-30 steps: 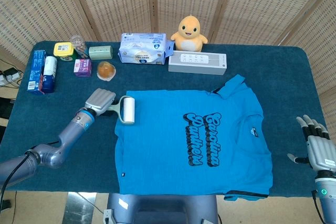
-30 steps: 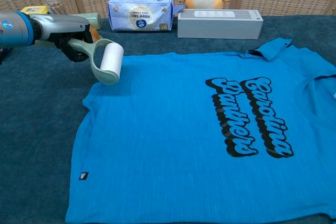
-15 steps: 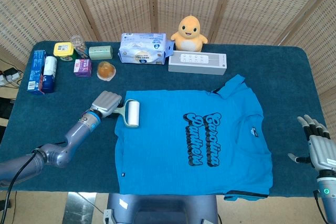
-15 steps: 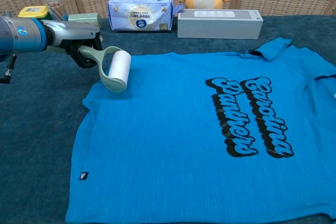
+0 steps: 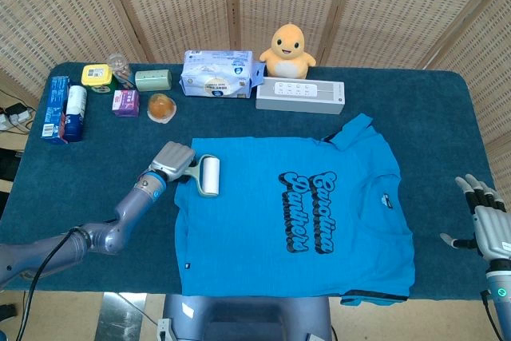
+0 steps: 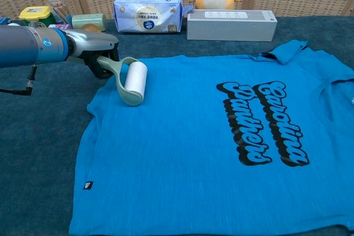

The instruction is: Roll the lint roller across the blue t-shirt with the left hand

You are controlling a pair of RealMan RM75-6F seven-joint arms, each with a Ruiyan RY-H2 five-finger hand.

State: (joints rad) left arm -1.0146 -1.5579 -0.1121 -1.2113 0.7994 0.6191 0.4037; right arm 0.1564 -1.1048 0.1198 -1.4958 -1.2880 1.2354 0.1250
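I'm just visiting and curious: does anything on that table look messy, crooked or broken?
Mostly tidy. The blue t-shirt lies flat, but one sleeve near the white box is folded up. Nothing looks spilled or broken.

At your 12 o'clock sit a yellow plush chick [image 5: 291,45], a tissue pack [image 5: 220,73] and a white power strip [image 5: 300,96]; at 10 o'clock, a toothpaste box [image 5: 56,108].
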